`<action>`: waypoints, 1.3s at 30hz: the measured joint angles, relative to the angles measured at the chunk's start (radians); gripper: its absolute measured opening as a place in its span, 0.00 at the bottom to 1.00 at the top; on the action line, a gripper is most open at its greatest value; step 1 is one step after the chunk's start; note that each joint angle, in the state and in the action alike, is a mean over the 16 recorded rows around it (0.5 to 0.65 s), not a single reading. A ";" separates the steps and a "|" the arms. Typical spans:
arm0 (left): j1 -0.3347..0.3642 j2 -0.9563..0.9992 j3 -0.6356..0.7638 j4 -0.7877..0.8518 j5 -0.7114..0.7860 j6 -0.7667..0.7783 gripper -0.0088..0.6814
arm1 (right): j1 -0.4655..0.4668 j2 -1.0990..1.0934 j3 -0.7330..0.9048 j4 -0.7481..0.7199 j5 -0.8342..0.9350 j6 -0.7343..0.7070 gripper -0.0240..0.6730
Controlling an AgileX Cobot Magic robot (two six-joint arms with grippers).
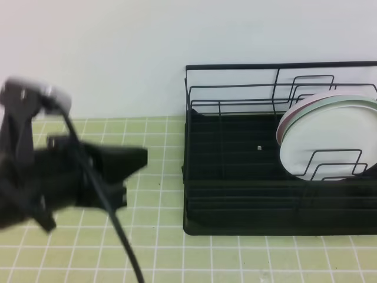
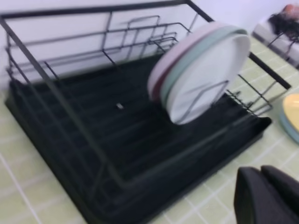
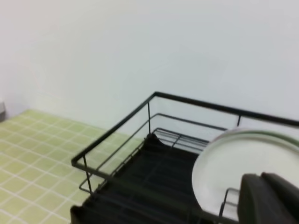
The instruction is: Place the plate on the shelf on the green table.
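The white plate (image 1: 321, 132) stands upright in the right end of the black wire shelf (image 1: 235, 177), leaning on a mint-green plate with a pink plate behind it. The shelf rests on the green table (image 1: 153, 247). My left gripper (image 1: 138, 158) hovers empty to the left of the shelf, fingers together and pointing at it. In the left wrist view the plate (image 2: 210, 70) and shelf (image 2: 117, 135) lie ahead of the gripper (image 2: 264, 186). In the right wrist view my right gripper (image 3: 261, 193) is shut and empty beside the plate (image 3: 224, 168).
A white wall (image 1: 118, 47) stands behind the shelf. In the left wrist view a yellow dish with a blue rim (image 2: 292, 112) lies on the tiles to the right of the shelf, and a blurred dark object (image 2: 285, 21) sits farther back. A black cable (image 1: 118, 230) hangs from the left arm.
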 joint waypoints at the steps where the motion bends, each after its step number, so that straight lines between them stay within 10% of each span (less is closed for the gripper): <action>1: 0.000 -0.007 0.027 -0.033 -0.013 0.028 0.01 | 0.000 -0.026 0.025 0.005 -0.003 0.001 0.03; 39: -0.041 -0.145 0.215 -0.295 -0.376 0.248 0.01 | 0.000 -0.149 0.202 0.085 0.070 0.007 0.03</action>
